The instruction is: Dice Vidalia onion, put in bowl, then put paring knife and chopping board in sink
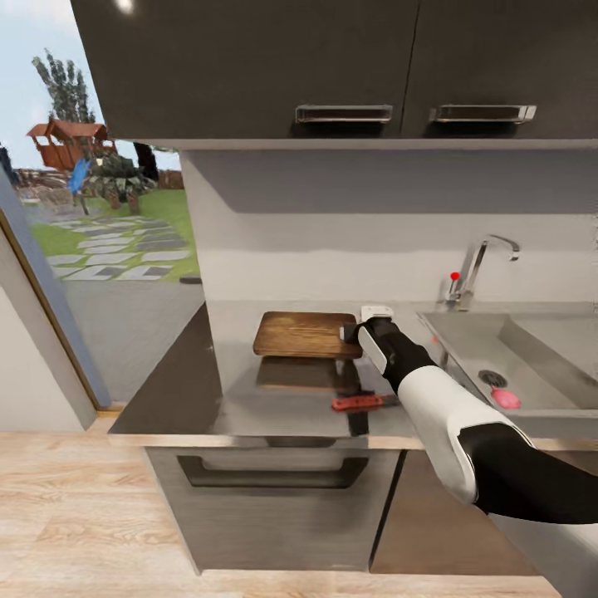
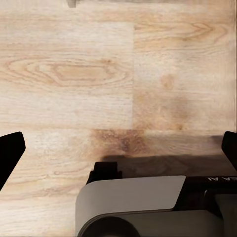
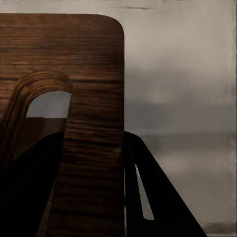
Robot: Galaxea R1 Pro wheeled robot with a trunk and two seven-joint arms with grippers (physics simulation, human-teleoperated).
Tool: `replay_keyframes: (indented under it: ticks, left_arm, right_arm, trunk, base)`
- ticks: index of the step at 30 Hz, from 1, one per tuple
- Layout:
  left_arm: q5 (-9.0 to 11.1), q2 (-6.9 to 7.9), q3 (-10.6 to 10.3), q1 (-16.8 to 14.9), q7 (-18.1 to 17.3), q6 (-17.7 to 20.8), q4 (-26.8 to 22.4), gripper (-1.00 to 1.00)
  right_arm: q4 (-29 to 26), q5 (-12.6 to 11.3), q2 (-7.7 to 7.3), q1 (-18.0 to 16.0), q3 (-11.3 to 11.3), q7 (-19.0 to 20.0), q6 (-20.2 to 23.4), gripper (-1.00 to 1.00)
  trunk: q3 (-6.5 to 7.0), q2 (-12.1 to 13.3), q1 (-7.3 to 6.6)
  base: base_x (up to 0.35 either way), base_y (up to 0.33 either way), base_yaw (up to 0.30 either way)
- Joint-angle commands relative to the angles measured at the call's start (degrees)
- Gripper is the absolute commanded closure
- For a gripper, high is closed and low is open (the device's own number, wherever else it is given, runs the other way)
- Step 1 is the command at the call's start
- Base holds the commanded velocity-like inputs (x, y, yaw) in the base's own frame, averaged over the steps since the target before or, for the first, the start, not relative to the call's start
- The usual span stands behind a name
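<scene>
The dark brown chopping board (image 1: 303, 334) hangs level a little above the grey countertop (image 1: 174, 390), its shadow lying underneath. My right gripper (image 1: 352, 332) is shut on the board's right short end. In the right wrist view the gripper (image 3: 93, 148) has its dark fingers (image 3: 143, 173) on both sides of the wooden strip beside the oval handle slot of the board (image 3: 64, 54). The red-handled paring knife (image 1: 365, 402) lies on the countertop near its front edge, under my right forearm. The steel sink (image 1: 531, 349) is at the right. The white rounded thing (image 1: 376, 312) there is part of the gripper. The onion is out of view. My left gripper (image 2: 118, 148) is open over bare floor.
A chrome tap (image 1: 475, 267) with a red dot stands behind the sink. A small pink object (image 1: 505, 398) lies by the drain (image 1: 492, 378); I cannot tell what it is. Dark wall cabinets (image 1: 332, 66) hang overhead. A glass door to the garden is at left.
</scene>
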Motion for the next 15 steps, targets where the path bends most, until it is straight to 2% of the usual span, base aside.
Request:
replay_keyframes:
  ticks: [1, 15]
  left_arm:
    - [0.0, -0.01, 0.1, 0.0, 0.0, -0.1, 0.0, -1.00]
    - [0.2, -0.01, 0.1, 0.0, 0.0, -0.1, 0.3, -1.00]
  right_arm:
    - [-0.1, -0.6, -0.05, 0.0, 0.4, -0.4, 0.2, 1.00]
    - [0.0, -0.6, -0.05, 0.0, 0.5, -0.4, 0.2, 1.00]
  trunk:
    - [-0.05, 0.0, 0.00]
    - [-0.05, 0.0, 0.00]
  base:
    - [0.049, -0.305, 0.000]
    - [0.006, -0.316, 0.000]
